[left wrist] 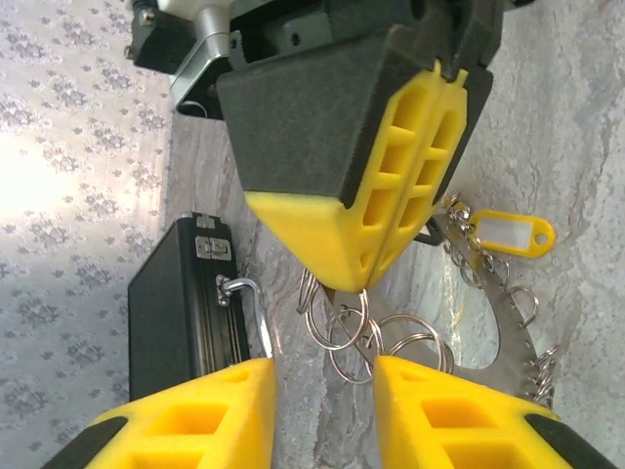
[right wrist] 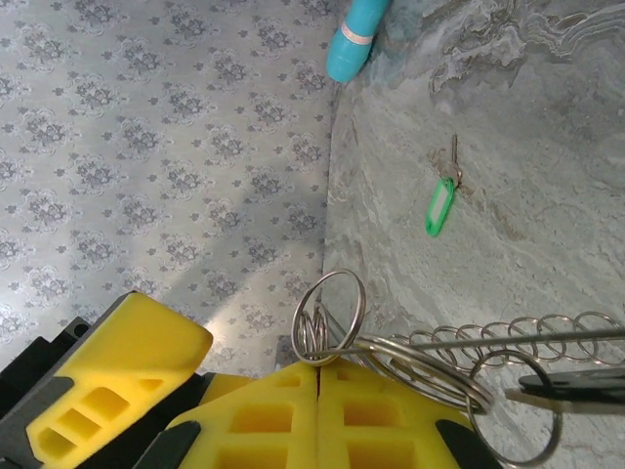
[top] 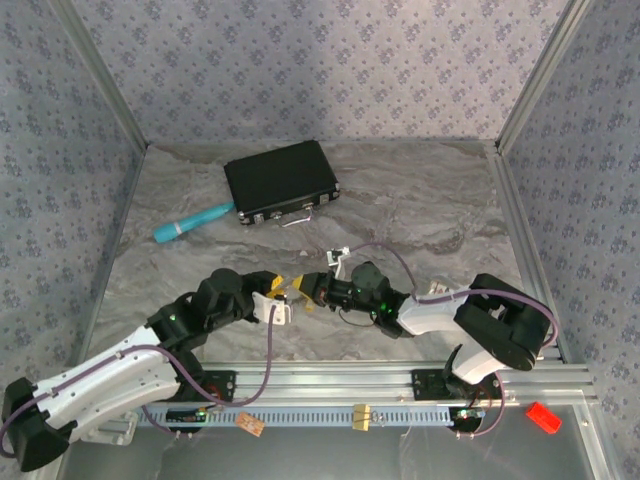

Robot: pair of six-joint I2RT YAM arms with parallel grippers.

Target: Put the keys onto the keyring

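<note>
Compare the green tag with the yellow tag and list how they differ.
Colour: the green tag has a green frame round its pale label window, while the yellow tag has a yellow one.
Place: the green tag lies alone on the bare table; the yellow tag sits at the rim of the keyring, apparently hooked on.
Shared: both are small oblong plastic tags with a metal loop at one end.

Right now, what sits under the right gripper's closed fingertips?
A cluster of split rings, one gripped at the right gripper's tip, next to the grey keyring. The ring's clamped part is hidden between the fingers.
</note>
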